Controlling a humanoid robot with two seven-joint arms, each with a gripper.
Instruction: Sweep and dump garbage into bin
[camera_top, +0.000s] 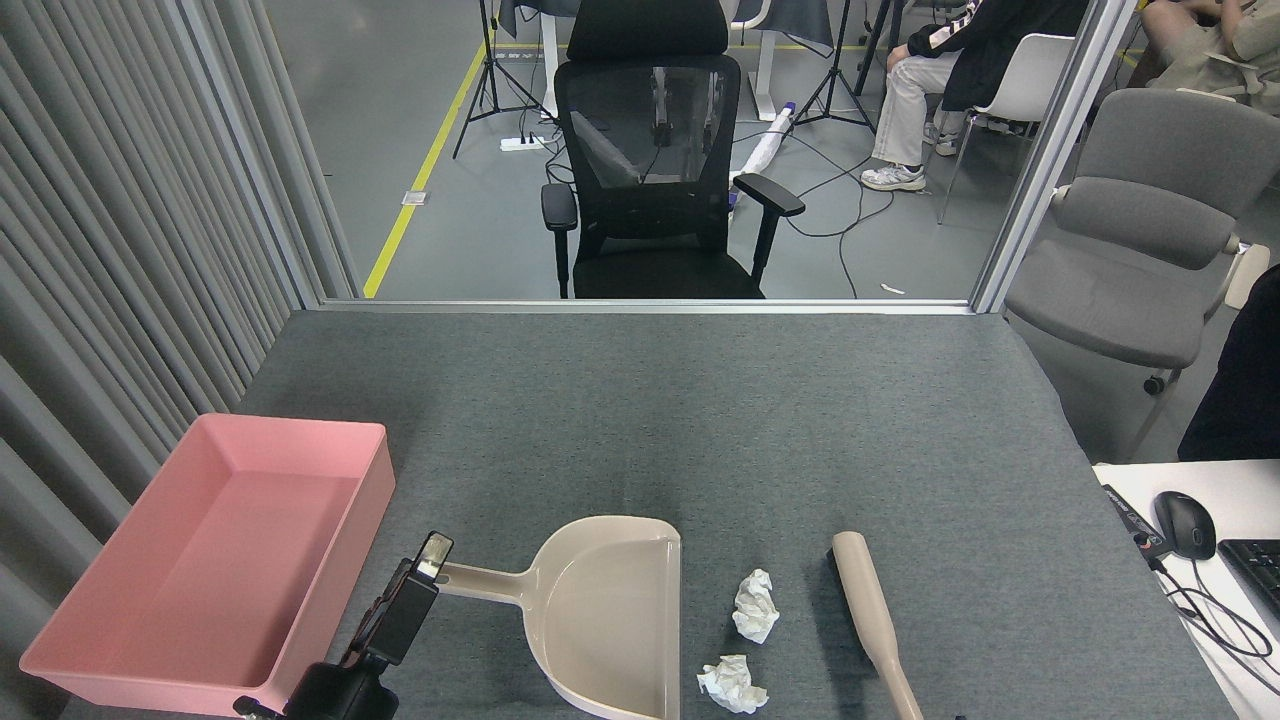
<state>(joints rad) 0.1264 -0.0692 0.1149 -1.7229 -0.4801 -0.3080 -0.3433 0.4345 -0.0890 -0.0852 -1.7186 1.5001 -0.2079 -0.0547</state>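
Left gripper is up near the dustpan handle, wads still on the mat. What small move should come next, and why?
Probably lower the left gripper to the dustpan handle: both wads lie loose beside its open mouth, the brush lies ungripped, and the bin is empty.

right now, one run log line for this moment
left gripper: up near beige plastic dustpan handle | two white tissue wads: unswept | pink plastic tray: empty
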